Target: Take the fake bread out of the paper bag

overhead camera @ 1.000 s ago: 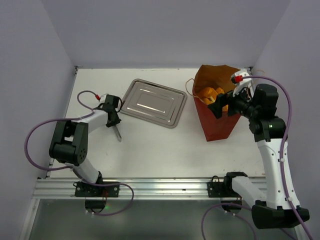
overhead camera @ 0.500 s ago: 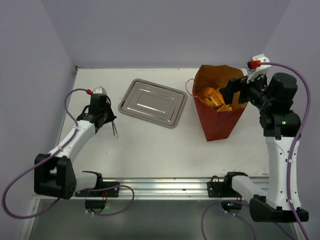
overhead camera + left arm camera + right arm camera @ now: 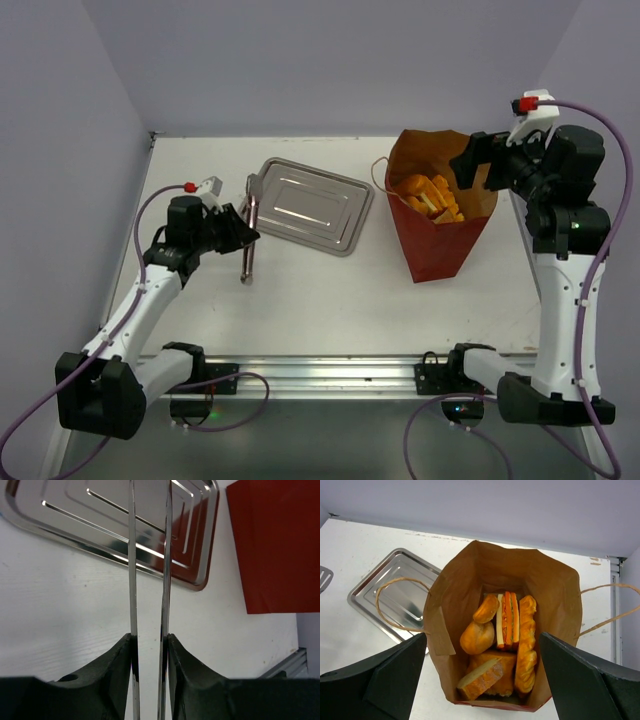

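Your right pincer (image 3: 480,680) hangs wide apart above the paper bag (image 3: 451,595), which stands open at the far right of the surface (image 3: 320,290). The steel tray (image 3: 305,205) lies to its left. The fake bread (image 3: 509,622) sits inside the bag. Your left pincer (image 3: 150,647) is clamped on metal tongs (image 3: 132,580) beside the tray.

Left arm (image 3: 140,300) reaches low and forward off its base, elbow kinda out to the left, hand (image 3: 243,232) pinched onto a pair of metal tongs (image 3: 246,262). Right arm (image 3: 565,290) stands tall, nearly upright, wrist tipped forward and down, hand (image 3: 478,165) spread wide open.
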`<state>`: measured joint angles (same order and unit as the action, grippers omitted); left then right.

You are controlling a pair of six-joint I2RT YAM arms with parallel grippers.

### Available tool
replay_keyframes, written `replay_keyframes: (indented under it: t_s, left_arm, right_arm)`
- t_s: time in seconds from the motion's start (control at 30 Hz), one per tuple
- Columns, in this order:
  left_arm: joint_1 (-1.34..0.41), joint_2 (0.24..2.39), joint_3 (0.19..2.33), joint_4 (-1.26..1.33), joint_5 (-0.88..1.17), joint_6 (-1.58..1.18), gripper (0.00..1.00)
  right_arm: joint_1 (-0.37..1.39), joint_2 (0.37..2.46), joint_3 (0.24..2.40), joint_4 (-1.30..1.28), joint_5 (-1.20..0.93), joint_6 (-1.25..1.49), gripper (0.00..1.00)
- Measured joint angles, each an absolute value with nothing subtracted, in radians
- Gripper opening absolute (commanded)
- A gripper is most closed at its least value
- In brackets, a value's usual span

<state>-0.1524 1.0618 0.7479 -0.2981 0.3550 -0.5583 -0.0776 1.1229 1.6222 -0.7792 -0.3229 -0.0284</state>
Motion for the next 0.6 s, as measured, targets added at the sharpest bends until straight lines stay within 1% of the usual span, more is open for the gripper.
replay_keyframes:
  t_s: [0.23,0.4,0.6]
  left_arm:
    - [-0.152,1.061,0.748,-0.262,0.469,-0.6,0.4]
    - [-0.152,1.061,0.756,-0.265,0.504,-0.609,0.41]
    - [-0.152,1.036,0.763,-0.264,0.539,-0.609,0.41]
  right_arm:
    - [-0.099,1.124,1.622,-0.801,-0.278,-0.025,0.99]
    - [-0.149,1.134,1.625,-0.811,-0.226,-0.026,0.99]
    - [-0.224,1.184,1.667,-0.849,-0.217,-0.031,0.99]
